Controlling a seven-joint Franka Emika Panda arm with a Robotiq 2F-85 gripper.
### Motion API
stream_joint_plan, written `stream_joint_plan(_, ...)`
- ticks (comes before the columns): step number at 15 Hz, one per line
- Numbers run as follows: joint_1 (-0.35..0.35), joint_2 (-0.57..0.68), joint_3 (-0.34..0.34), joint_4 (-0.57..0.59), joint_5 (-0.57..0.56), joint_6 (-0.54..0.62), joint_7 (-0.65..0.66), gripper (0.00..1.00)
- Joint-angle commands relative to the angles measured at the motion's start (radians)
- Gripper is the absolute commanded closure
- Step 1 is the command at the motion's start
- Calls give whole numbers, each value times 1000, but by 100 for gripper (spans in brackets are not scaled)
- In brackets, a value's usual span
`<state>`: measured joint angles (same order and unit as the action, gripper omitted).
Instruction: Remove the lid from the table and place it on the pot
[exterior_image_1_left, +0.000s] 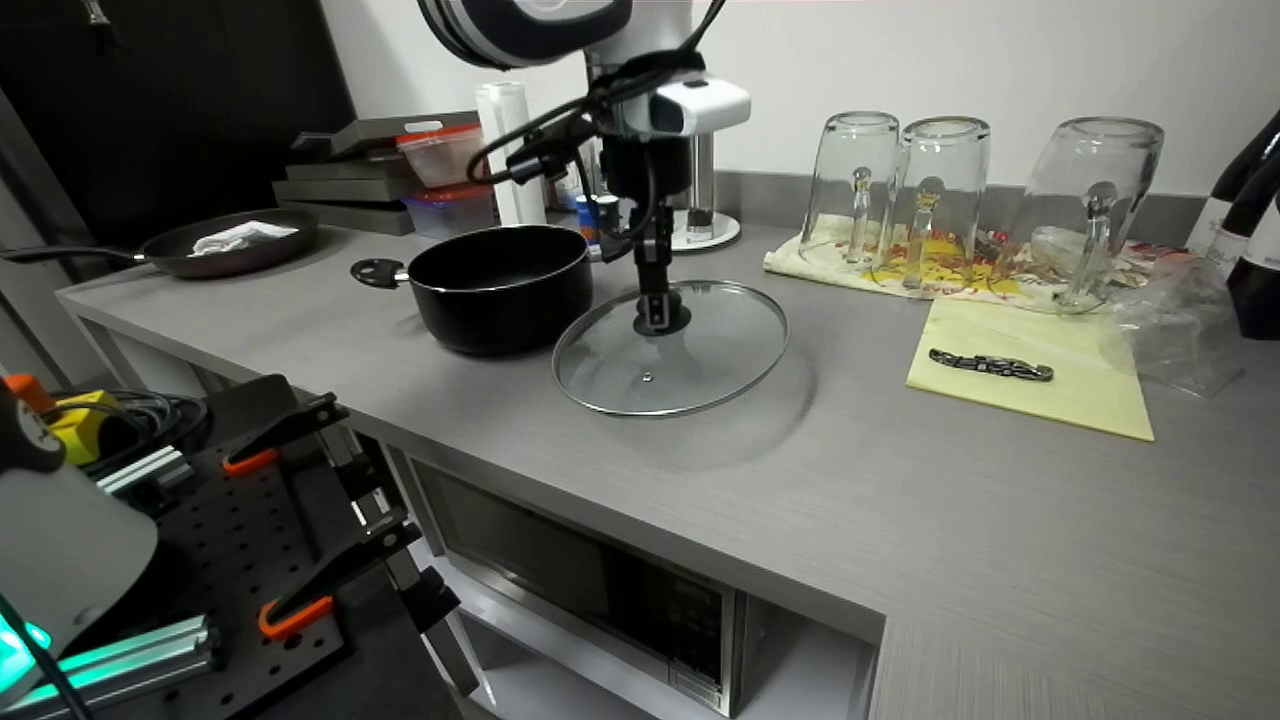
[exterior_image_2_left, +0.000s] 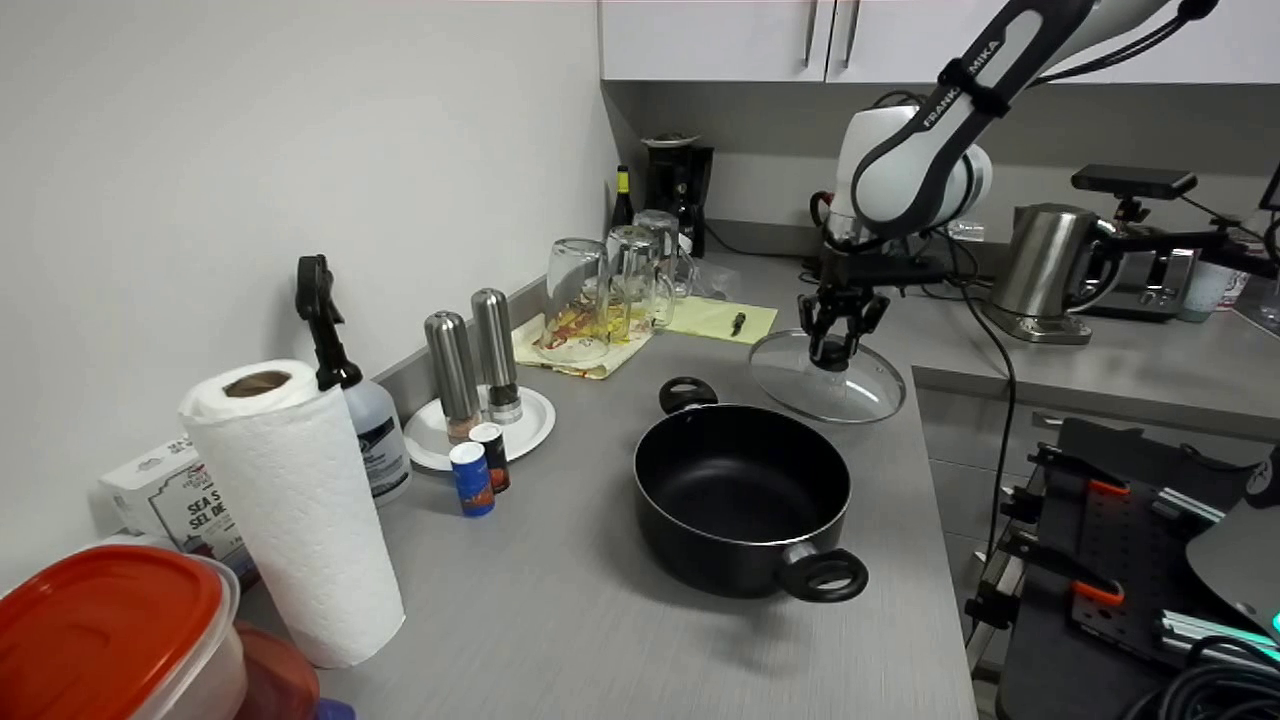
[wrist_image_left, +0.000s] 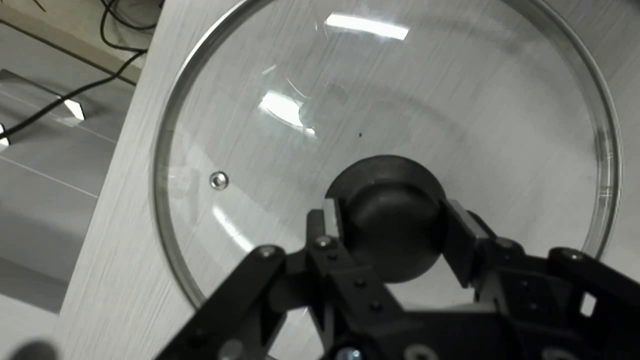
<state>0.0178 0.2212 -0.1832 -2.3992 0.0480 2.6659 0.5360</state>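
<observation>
White wall at the back, long grey surface running along it. Standing open on that surface, black pot, bare dark floor visible inside. Just beside the pot, metal-rimmed round glass lid, knob uppermost, apparently just off the surface, with a shadow falling apart from its edge. Clamped on the lid's black knob, one on each side in the wrist view: both jaws.

Farther along in an exterior view, frying pan with crumpled white cloth or paper in it, too blurred to tell which. Past the pot, two stacked plastic tubs with red tops: upper tub clear, lower tub bluish, contents too unclear to name.

Upturned in both exterior views, three clear glass mugs, mouths down on a patterned cloth. Near these, yellow sheet with a small dark metallic object lying on it.

Close to the wall, white plate carrying two steel mills. Just beside the plate, blue shaker and dark shaker. Behind a white paper roll, spray bottle and lettered white box.
</observation>
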Motion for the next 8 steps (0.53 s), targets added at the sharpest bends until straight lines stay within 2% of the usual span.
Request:
stream_joint_plan(1,15,-128,-17,-16,-100,-36,41,75)
stream_joint_plan(8,5,-246,89,47,-168,-161,20,75)
